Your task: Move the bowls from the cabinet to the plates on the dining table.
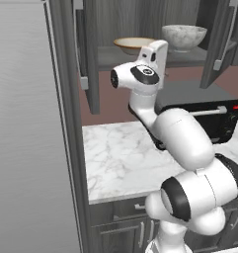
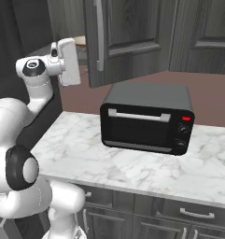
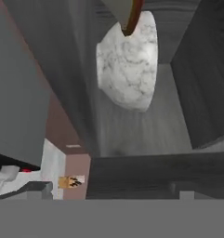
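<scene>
The cabinet (image 1: 92,54) stands open, with both bowls on its shelf. The cream bowl (image 1: 133,44) with the tan rim sits to the left, and the marbled bowl (image 1: 184,35) to the right. My gripper (image 1: 156,49) is raised just in front of the shelf edge, close to the cream bowl, open and holding nothing. In the right base view the gripper (image 2: 69,58) hangs beside the open cabinet door (image 2: 121,42), and an edge of the cream bowl (image 2: 80,41) shows behind it. The rolled hand view looks into the shelf at the marbled bowl (image 3: 127,65) and the cream bowl's rim (image 3: 132,16). The plates and the dining table are out of view.
A black toaster oven (image 2: 149,122) stands on the marble worktop (image 1: 115,158) below the cabinet, over dark drawers (image 2: 179,212). A tall steel fridge (image 1: 26,138) fills the left. The two open cabinet doors flank the shelf opening.
</scene>
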You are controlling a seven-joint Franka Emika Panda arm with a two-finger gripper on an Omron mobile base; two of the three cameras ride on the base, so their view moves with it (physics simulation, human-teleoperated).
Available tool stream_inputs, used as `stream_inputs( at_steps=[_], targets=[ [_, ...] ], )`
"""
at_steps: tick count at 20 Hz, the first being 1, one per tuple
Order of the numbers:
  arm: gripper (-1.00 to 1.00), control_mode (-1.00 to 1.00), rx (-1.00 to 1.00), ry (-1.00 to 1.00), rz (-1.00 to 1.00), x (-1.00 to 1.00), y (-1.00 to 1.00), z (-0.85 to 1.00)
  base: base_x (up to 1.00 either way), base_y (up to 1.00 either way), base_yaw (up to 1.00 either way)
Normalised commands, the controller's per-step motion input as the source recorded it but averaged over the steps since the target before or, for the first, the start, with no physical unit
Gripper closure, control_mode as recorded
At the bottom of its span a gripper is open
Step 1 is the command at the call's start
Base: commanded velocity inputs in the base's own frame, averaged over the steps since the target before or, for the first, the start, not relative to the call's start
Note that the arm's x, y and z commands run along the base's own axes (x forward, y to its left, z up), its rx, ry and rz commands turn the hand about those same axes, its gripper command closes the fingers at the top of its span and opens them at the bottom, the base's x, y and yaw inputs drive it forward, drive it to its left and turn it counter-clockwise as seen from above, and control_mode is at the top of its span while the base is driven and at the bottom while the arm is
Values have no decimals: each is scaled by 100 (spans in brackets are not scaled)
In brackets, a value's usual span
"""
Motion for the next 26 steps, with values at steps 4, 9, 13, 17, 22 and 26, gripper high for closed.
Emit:
stream_inputs(
  at_steps=[4,9,13,17,22,26],
  targets=[
    [-100,-100,0,0,-23,64,-41,4,0,0,0],
    [-100,-100,0,0,-25,52,-48,4,0,0,0],
    [-100,-100,2,0,-24,36,-52,2,0,0,0],
    [-100,-100,11,-6,-14,4,-60,8,0,0,0],
    [-100,-100,7,-12,-12,0,-48,5,0,0,0],
    [-100,-100,2,-4,-1,0,-9,0,0,0,0]
  ],
)
